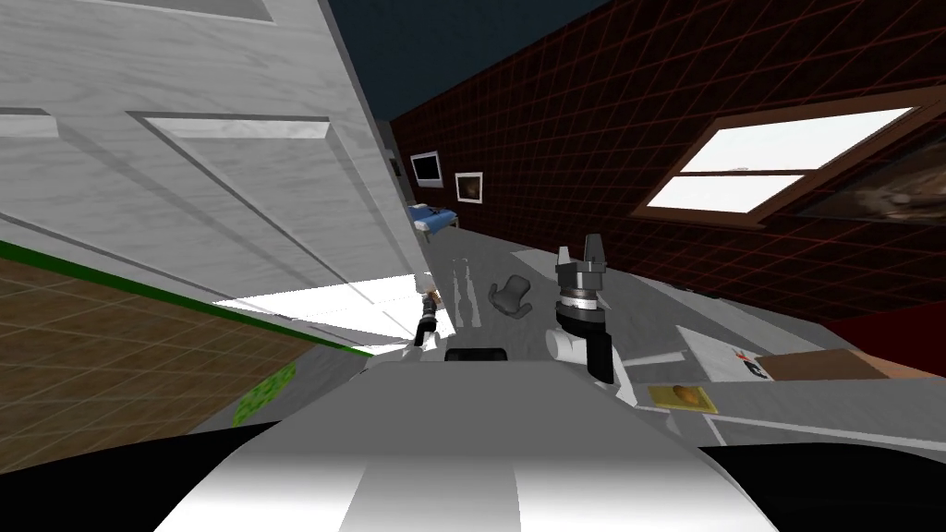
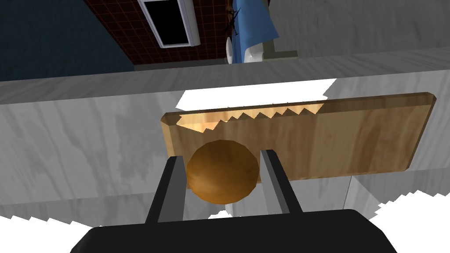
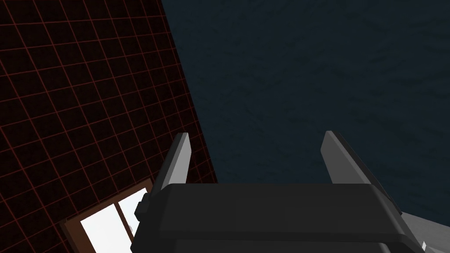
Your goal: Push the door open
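Left end effector (image 2: 222, 158) clenched on round brown door knob (image 2: 222, 175), one finger (image 2: 173, 189) pressed to each side of it. Knob sits on a long brown backplate (image 2: 351, 136) fixed to the door (image 2: 66, 145), right in front of the end effector body. Head view: left end effector (image 1: 429, 299) small at centre frame, at the free edge of the door (image 1: 185, 185). Door is white-grey with wood grain and raised panels, across upper left of frame. Right end effector (image 1: 579, 251) right of centre, raised, apart from the door; fingers (image 3: 180, 151) spread wide, holding nothing.

White flat item (image 1: 739, 360) at lower right has a small red and dark mark, too small to read.

Grey floor (image 1: 517, 249) centre, brown tiled floor (image 1: 111, 351) lower left. Dark red gridded wall (image 1: 573, 120) upper right with brown-framed window (image 1: 767, 171) and two picture frames (image 1: 425, 166). Blue-topped furniture (image 1: 434, 217) beyond the door edge.
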Controlling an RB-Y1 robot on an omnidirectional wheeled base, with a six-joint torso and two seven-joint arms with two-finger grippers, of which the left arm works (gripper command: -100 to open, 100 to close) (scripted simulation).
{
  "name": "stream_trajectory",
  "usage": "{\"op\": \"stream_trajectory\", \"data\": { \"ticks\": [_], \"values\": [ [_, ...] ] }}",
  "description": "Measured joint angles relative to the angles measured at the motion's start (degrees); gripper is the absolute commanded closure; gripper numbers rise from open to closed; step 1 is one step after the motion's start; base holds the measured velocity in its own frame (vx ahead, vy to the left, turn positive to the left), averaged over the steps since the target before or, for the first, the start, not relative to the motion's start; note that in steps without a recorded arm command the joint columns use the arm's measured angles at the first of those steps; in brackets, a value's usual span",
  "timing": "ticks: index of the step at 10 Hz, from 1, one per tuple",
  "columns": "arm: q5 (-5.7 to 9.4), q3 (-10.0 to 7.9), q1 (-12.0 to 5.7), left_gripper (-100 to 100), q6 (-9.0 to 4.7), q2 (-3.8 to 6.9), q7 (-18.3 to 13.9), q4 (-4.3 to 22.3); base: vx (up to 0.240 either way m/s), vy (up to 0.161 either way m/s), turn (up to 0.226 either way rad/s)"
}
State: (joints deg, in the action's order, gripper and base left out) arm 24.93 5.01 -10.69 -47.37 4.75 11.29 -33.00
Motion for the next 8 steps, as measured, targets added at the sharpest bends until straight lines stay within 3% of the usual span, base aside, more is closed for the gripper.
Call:
{"op": "stream_trajectory", "data": {
  "ticks": [1, 2, 3, 5, 6, 8],
  "values": [
    [0.45, -0.63, 0.27, 100, 0.12, 0.04, 0.48, -0.48, 0.21, -0.062, 0.062],
    [0.86, -1.11, -1.36, 100, -1.18, 0.4, 0.02, 2.47, 0.137, -0.037, 0.019],
    [1.13, -1.52, -1.07, 100, -1.22, 0.66, 0.07, 1.68, 0.14, -0.047, 0.046],
    [1.97, -2.57, -2.09, 100, -1.79, 0.95, 0.14, 3.55, 0.174, -0.049, 0.048],
    [2.24, -2.98, -1.32, 100, -1.39, 0.95, 0.57, 2.26, 0.193, -0.025, 0.045],
    [2.94, -3.88, -1.19, 100, -1.41, 1.06, 1.04, 2.22, 0.149, -0.048, 0.044]
  ]
}}
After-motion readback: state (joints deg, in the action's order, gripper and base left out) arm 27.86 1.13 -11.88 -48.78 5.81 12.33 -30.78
